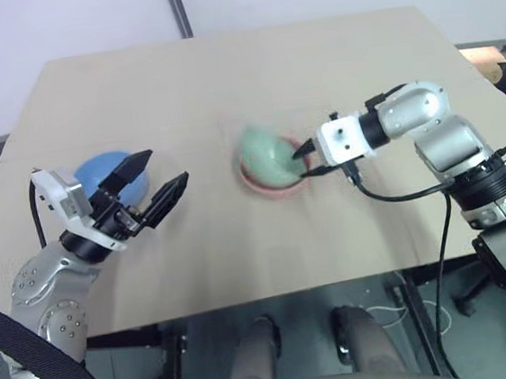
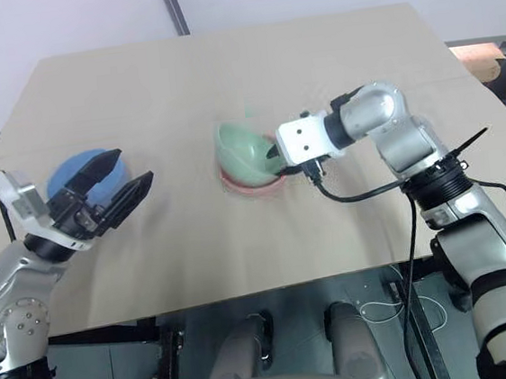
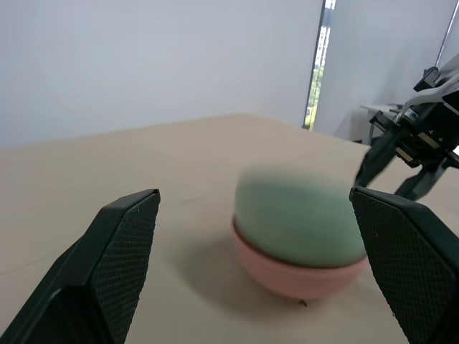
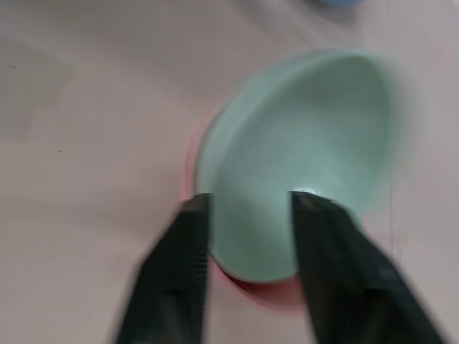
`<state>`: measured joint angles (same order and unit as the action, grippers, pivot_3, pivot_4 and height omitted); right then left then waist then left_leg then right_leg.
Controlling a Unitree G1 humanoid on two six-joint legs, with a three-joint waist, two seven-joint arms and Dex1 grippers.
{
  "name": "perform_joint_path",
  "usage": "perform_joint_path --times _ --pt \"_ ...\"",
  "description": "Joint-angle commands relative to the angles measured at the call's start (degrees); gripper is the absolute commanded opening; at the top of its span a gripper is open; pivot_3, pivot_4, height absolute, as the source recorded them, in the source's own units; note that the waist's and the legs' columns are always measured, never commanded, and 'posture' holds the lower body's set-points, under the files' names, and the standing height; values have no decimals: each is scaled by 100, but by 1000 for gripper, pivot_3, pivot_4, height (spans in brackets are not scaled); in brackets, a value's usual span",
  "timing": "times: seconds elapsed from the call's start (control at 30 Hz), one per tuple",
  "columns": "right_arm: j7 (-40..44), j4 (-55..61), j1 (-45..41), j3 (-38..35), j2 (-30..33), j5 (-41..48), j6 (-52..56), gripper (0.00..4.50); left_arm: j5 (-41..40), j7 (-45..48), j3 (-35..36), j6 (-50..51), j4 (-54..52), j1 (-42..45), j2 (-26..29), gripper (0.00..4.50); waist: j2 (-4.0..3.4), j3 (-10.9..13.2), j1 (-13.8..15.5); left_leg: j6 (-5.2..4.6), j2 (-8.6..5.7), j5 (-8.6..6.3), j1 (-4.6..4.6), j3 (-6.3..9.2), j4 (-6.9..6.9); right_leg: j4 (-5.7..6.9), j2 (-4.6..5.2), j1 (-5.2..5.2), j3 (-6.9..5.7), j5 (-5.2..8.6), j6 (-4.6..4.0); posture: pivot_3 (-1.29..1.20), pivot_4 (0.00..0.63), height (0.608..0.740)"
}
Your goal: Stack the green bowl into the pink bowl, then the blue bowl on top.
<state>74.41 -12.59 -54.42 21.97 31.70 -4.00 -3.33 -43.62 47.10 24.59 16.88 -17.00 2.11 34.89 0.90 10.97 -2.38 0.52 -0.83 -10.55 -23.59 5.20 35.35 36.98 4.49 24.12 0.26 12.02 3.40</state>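
On the left side of the tan table (image 1: 224,84), the left hand (image 1: 155,183) hovered with its two black fingers spread wide apart and nothing between them, pointing toward the middle of the table. Just behind that hand sat the blue bowl (image 1: 99,169), resting on the table near its left edge, partly hidden by the upper finger. Near the centre of the table stood the pink bowl (image 1: 271,188), upright on the surface, well apart from the blue bowl. The green bowl (image 1: 264,152) lay inside the pink bowl, tilted rather than seated level, its rim raised on the side away from the right hand and its pale inside showing toward that hand; its outline was blurred. From the left wrist view, the green bowl (image 3: 297,218) rose as a mint dome above the pink rim (image 3: 294,271), framed between the left hand's two open fingers. To the right, the right hand (image 1: 303,159) reached in from the right side of the table, its fingertips at the near rim of the green bowl. In the right wrist view its two fingers (image 4: 179,279) stood parted, one on the outside and one on the inside of the green bowl's wall (image 4: 301,165); whether they pressed the wall could not be told.
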Motion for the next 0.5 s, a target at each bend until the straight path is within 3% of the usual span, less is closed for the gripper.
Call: perform_joint_path --times 0.03,0.13,0.27,0.4,0.5 --pt "-196 706 20 -496 219 223 550 3367 414 -307 136 69 -185 -121 289 4500 0 0 8 0 0 0 -1 0 0 0 0 0 0 -3 -3 0 150 740" --pt "-310 1392 277 -944 327 766 1469 3367 1209 -901 204 224 -462 -443 607 4500 2 -1 12 0 -1 0 -9 0 -1 -5 2 5 2 -6 -7 0 150 740" --pt "-879 2778 985 -1848 151 2122 3323 3367 2157 -1705 491 1172 -858 -936 1298 4500 6 -1 18 1 1 -3 -15 -1 -10 -15 2 9 4 -6 -8 0 150 740" --pt "-1646 3638 1644 -2113 -132 2634 4054 3367 3154 -1481 -108 1468 -667 -1027 2460 4500 19 -4 33 1 12 -3 -12 4 -11 -9 -9 12 -5 18 -8 0 150 740" --pt "-1973 3862 1821 -2092 -218 2760 4214 3367 3609 -1626 -600 1454 -372 -716 2667 4500 -9 3 38 2 7 -3 -7 -5 -7 -6 0 10 -1 19 -12 0 150 740"
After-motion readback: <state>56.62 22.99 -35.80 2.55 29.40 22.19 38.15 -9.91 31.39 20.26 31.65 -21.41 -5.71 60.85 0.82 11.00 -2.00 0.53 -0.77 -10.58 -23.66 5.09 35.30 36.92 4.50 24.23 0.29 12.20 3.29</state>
